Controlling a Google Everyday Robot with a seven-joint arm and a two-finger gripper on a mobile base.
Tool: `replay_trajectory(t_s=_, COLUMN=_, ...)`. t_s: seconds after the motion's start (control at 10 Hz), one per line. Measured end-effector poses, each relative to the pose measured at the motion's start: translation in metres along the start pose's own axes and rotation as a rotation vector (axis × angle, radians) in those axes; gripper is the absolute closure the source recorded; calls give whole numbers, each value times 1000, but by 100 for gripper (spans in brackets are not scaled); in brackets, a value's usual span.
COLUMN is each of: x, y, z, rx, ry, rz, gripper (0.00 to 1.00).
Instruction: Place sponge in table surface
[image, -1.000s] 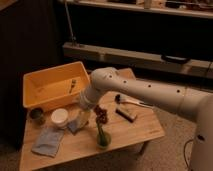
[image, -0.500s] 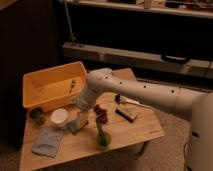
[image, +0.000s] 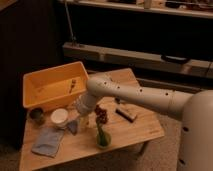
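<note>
Barely anything has moved since the earlier frames: the arm's elbow has sunk a little and eased toward the table's left side, while the wrist has stayed over the same patch.

Camera view: the gripper (image: 80, 121) hangs low over the left half of the table surface (image: 137, 131), in front of the yellow-orange tub (image: 46, 90) and just right of the white cup (image: 59, 116). Its jaws stand apart and grip nothing. The sponge (image: 72, 126) lies flat on the planks, just beside the fingertips and touching or nearly touching the cup; you cannot tell which. It has not shifted between frames.

The pale-blue cloth (image: 47, 141) sits nearer the front-left corner. A green cup with a red flower (image: 102, 136) stands toward the front edge, close to the forearm. A dark bar-shaped item (image: 126, 114) lies toward the right edge.

For you, this reads as the approach to a grasp: the sponge rests on wood and is not yet gripped. What comes next is lowering further and closing the jaws, and you should watch the flower cup beside the arm.
</note>
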Motion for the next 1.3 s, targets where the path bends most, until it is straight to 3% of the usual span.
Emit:
replay_trajectory(t_s=0.2, x=8, y=0, z=9, rx=-15, ry=2, rz=0, gripper=20)
replay_trajectory(t_s=0.7, x=29, y=-9, z=30, rx=-52, ry=64, rz=12, gripper=20)
replay_trajectory(t_s=1.1, x=39, y=-13, z=56, rx=-57, ry=89, rz=-7, gripper=20)
replay_trajectory(t_s=1.3, x=44, y=-14, z=65, rx=-54, ry=82, rz=-18, gripper=20)
